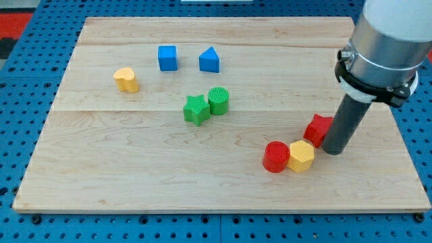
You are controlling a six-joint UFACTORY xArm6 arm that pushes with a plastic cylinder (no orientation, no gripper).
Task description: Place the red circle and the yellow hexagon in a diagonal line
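Observation:
The red circle (275,156) sits at the lower right of the wooden board, touching the yellow hexagon (301,156) on its right. A red star (316,128) lies just above and to the right of the hexagon. My tip (333,151) stands on the board right of the hexagon and against the red star's right side, a small gap from the hexagon.
A yellow heart-like block (126,79) lies at the upper left. A blue cube (167,58) and a blue triangular block (210,60) sit near the top. A green star (196,109) touches a green circle (219,100) mid-board. The board's right edge (405,145) is near my tip.

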